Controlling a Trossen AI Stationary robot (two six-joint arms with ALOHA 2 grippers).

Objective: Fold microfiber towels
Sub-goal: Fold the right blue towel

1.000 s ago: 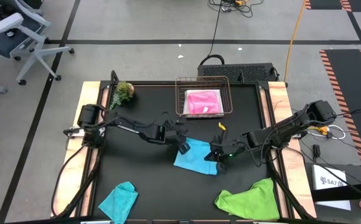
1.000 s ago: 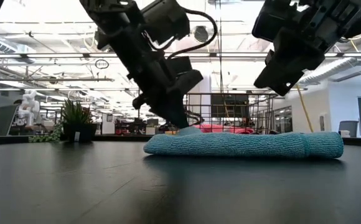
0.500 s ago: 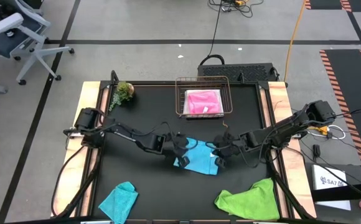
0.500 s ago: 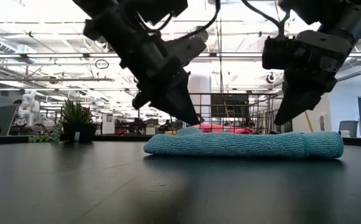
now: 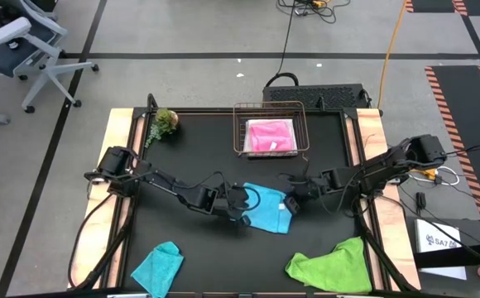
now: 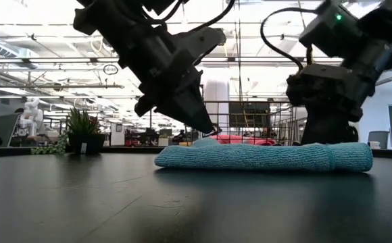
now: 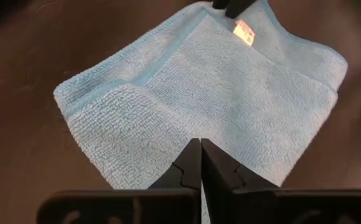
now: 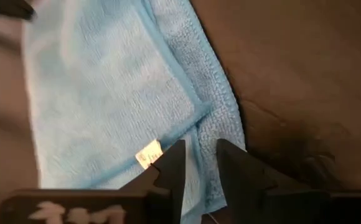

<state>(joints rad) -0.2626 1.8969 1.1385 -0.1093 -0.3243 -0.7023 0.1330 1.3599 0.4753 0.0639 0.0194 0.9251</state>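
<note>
Seen from above, the folded sky blue towel [image 5: 266, 209] lies near the middle of the black table [image 5: 190, 248], with the left gripper [image 5: 242, 207] at its left edge and the right gripper [image 5: 290, 204] at its right edge. A second ago the left gripper sat higher at the towel's upper left corner and the right one hung by its right side; the left one has since shifted along the towel's side. The pink towel [image 5: 271, 136] rests in the wire basket [image 5: 240, 132], the teal towel [image 5: 158, 266] and green towel [image 5: 333, 263] near the front edge, the plant [image 5: 164, 122] at the back left.

At table height, the right gripper [image 6: 328, 131] has dropped onto the towel [image 6: 263, 156].

From the left wrist, closed fingers [image 7: 190, 168] hover over the towel [image 7: 218, 93], holding nothing.

From the right wrist, fingers [image 8: 171, 165] stand slightly parted over the hem beside a white tag [image 8: 148, 154].
</note>
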